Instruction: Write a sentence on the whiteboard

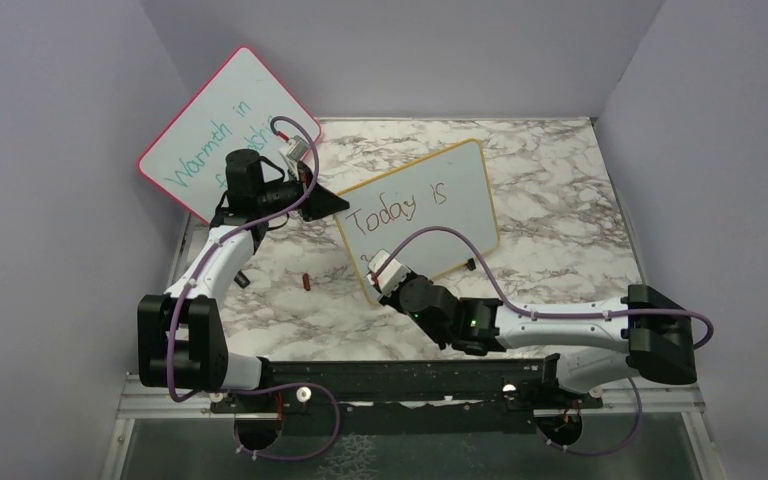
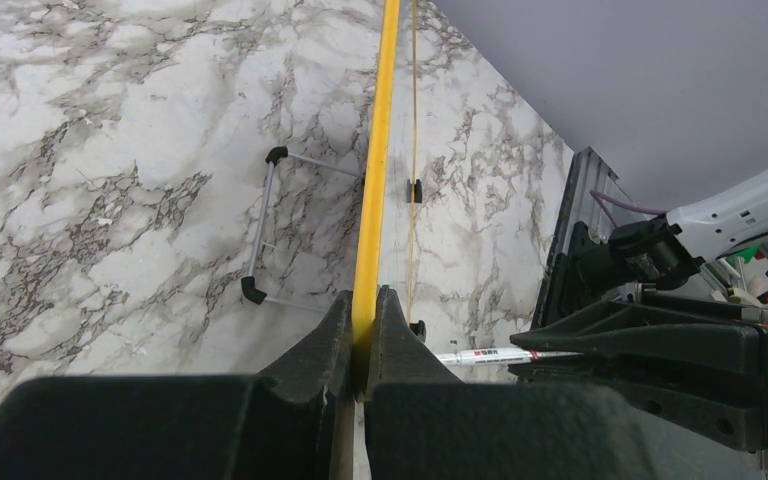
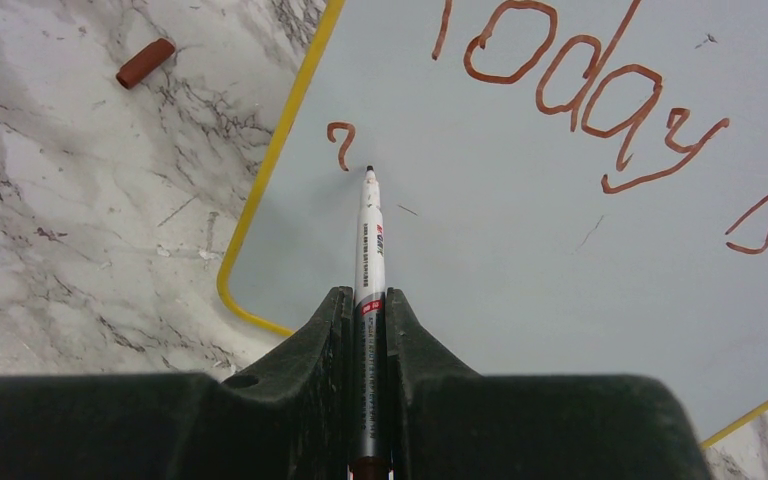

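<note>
The yellow-framed whiteboard [image 1: 450, 200] stands tilted mid-table; its face shows in the right wrist view [image 3: 560, 260]. Red-brown words "Today is" [image 1: 400, 205] run across its top line [image 3: 580, 90], and a small hooked stroke [image 3: 340, 145] begins a second line. My left gripper [image 1: 335, 203] is shut on the board's yellow edge [image 2: 372, 200] at its upper left corner. My right gripper [image 1: 385, 275] is shut on a white marker [image 3: 371, 250], whose tip rests at the board just right of the hooked stroke. The marker also shows in the left wrist view [image 2: 495, 355].
A pink-framed board [image 1: 225, 125] with teal writing leans at the back left wall. A red-brown marker cap [image 1: 306, 281] lies on the marble table, seen also in the right wrist view [image 3: 146, 62]. The whiteboard's wire stand with black feet [image 2: 260, 240] rests behind it.
</note>
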